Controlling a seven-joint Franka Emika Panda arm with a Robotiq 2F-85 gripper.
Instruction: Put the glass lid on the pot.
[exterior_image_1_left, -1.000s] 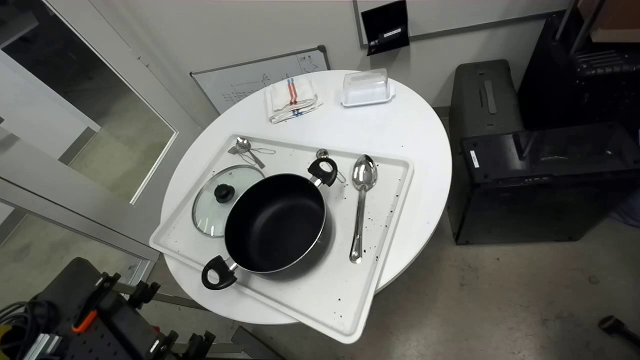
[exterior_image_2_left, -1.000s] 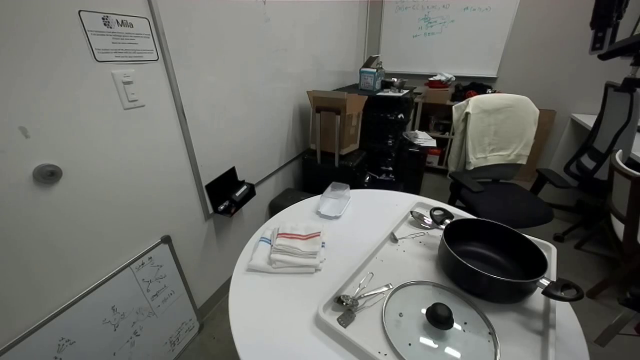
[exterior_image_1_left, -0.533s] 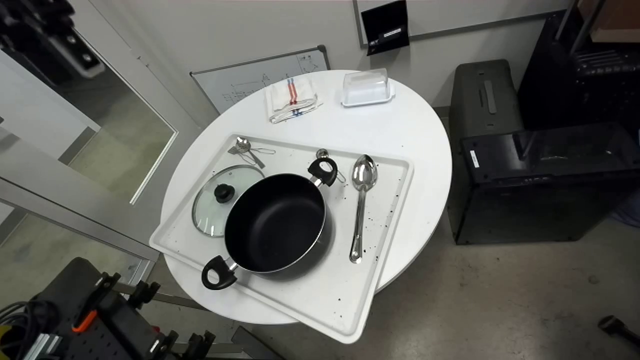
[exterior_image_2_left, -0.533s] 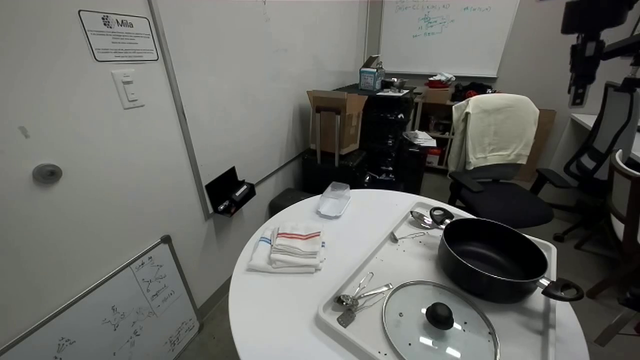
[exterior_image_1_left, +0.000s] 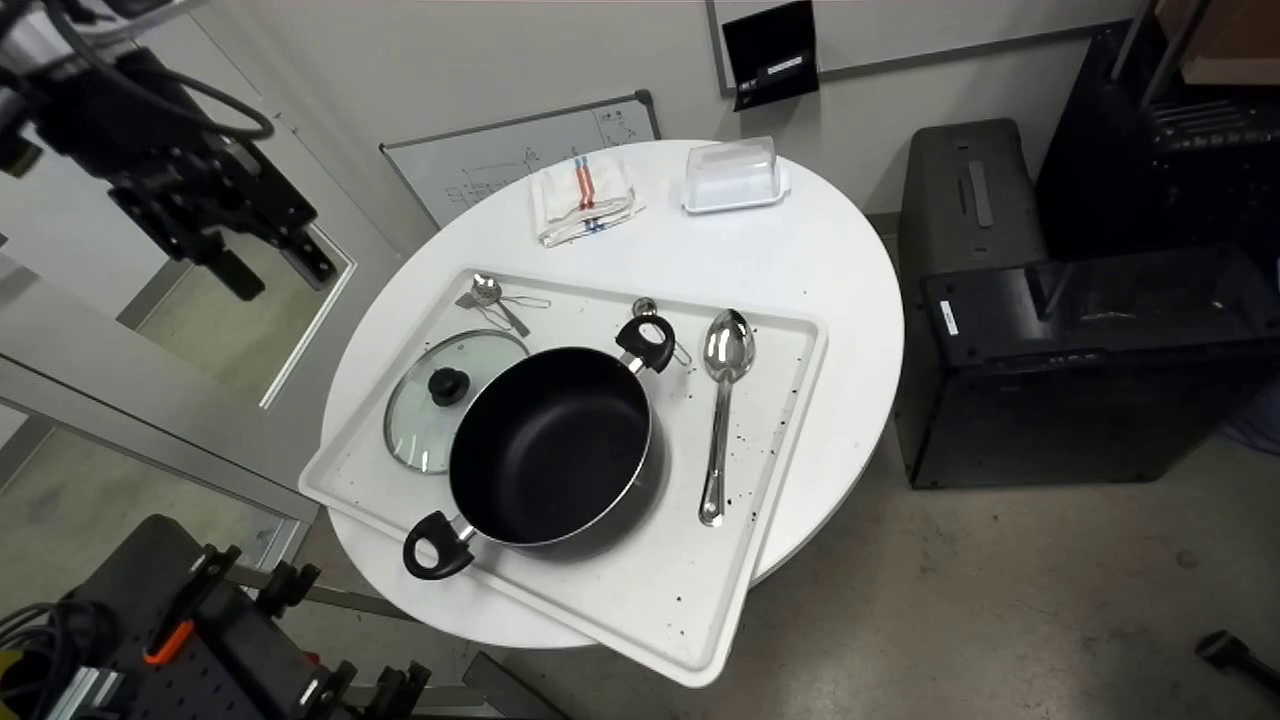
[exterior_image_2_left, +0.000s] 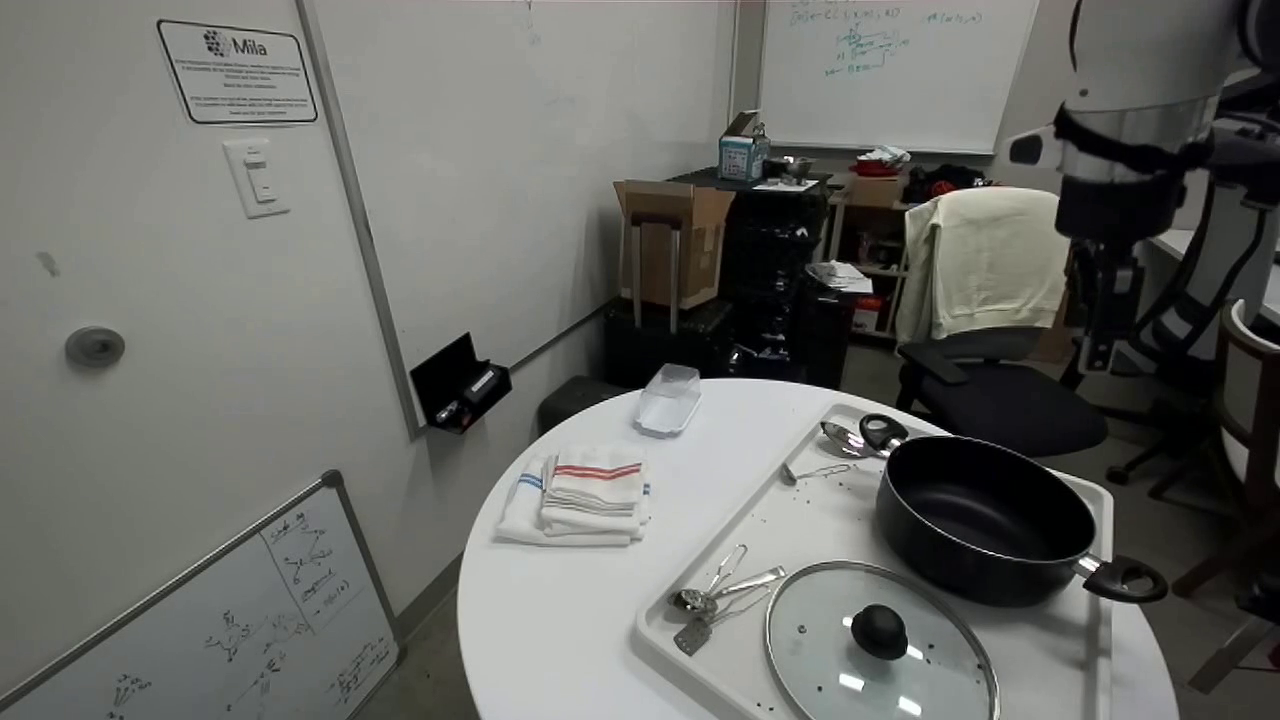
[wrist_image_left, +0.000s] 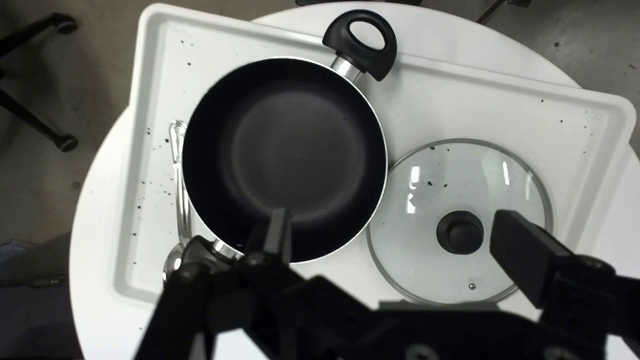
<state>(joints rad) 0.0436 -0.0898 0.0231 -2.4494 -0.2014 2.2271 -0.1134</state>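
The glass lid (exterior_image_1_left: 425, 430) lies flat with its black knob up, beside the pot and partly behind it; it also shows in an exterior view (exterior_image_2_left: 830, 650) and the wrist view (wrist_image_left: 420, 260). The black pot (exterior_image_1_left: 550, 450) stands upright and uncovered; it also shows in an exterior view (exterior_image_2_left: 980, 520) and the wrist view (wrist_image_left: 300, 150). My gripper (exterior_image_1_left: 280, 276) is open and empty, in the air above the tray and apart from lid and pot. In the wrist view my gripper's (wrist_image_left: 392, 220) fingers frame the lid's knob, with one finger over the pot; an exterior view also shows the gripper (exterior_image_2_left: 1097, 350).
A white tray (exterior_image_1_left: 640, 610) on a round white table (exterior_image_1_left: 850, 300) bears lid and pot. It also holds a large spoon (exterior_image_1_left: 718, 430) and small metal utensils (exterior_image_1_left: 488, 292). Folded towels (exterior_image_1_left: 585, 195) and a butter dish (exterior_image_1_left: 735, 178) stand at the back.
My arm has come into view from the upper edge and moved down toward the tray, nearer the lid. Lid, pot and utensils have not moved.
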